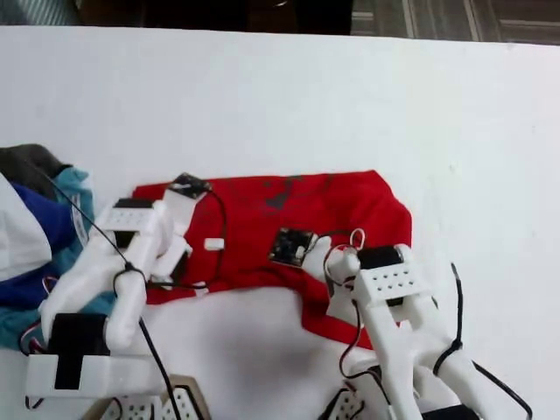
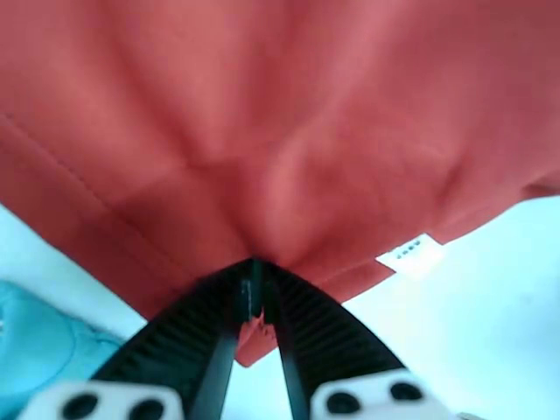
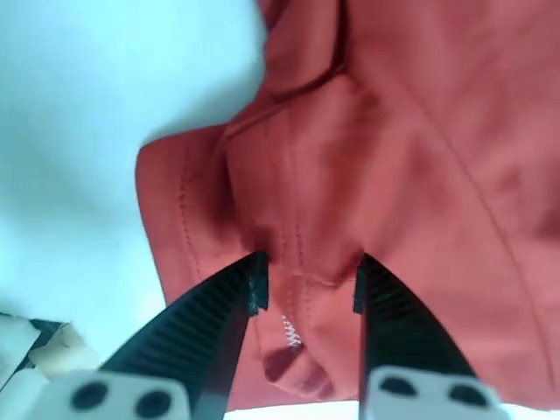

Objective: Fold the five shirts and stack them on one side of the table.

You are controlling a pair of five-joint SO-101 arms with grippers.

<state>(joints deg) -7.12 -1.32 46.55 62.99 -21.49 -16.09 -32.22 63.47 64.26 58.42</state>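
Note:
A red shirt (image 1: 350,206) lies crumpled across the middle of the white table (image 1: 289,96), with a dark print on its far part. My left gripper (image 1: 179,271) is at the shirt's near left edge. In the left wrist view, the left gripper (image 2: 255,284) is shut on the hem of the red shirt (image 2: 289,131). My right gripper (image 1: 317,276) is over the shirt's near right part. In the right wrist view, the right gripper (image 3: 306,284) is open, its fingers straddling a stitched fold of the red shirt (image 3: 420,157).
A heap of other shirts lies at the left edge: teal (image 1: 77,188), blue (image 1: 39,219), white (image 1: 16,236) and dark grey (image 1: 31,162). The teal shirt (image 2: 39,346) is beside the left gripper. A small white tag (image 2: 409,255) hangs from the red hem. The far and right sides of the table are bare.

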